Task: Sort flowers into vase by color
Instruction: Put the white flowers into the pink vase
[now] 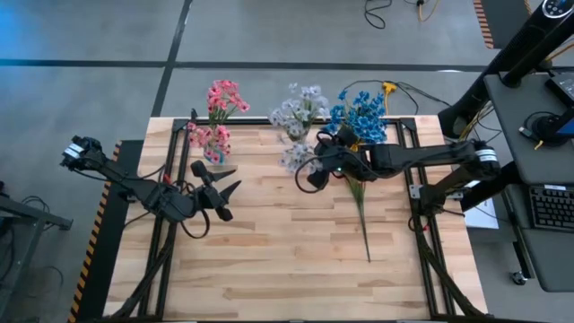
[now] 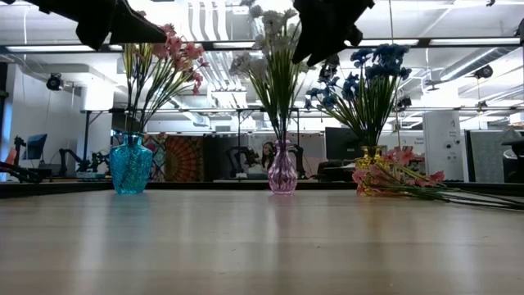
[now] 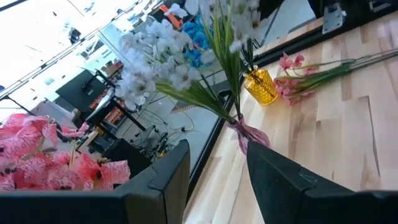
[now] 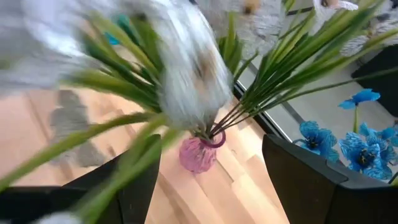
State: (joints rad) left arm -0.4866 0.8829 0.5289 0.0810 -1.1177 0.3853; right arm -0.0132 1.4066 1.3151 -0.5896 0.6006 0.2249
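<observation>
Three vases line the wooden table's [image 1: 269, 260] far edge; no legible writing. One pink spray [image 1: 363, 211] lies flat before the yellow vase [image 2: 370, 156], stem toward the near edge. Right gripper [image 1: 316, 172] hovers open beside the pink vase [image 2: 282, 172]. Left gripper [image 1: 220, 190], open, holds nothing. Workshop behind.

Pink flowers [image 2: 168, 51] noted in teal vase [image 2: 131, 166]; white in pink vase [image 2: 282, 170]; blue in amber vase [image 2: 368, 157].
</observation>
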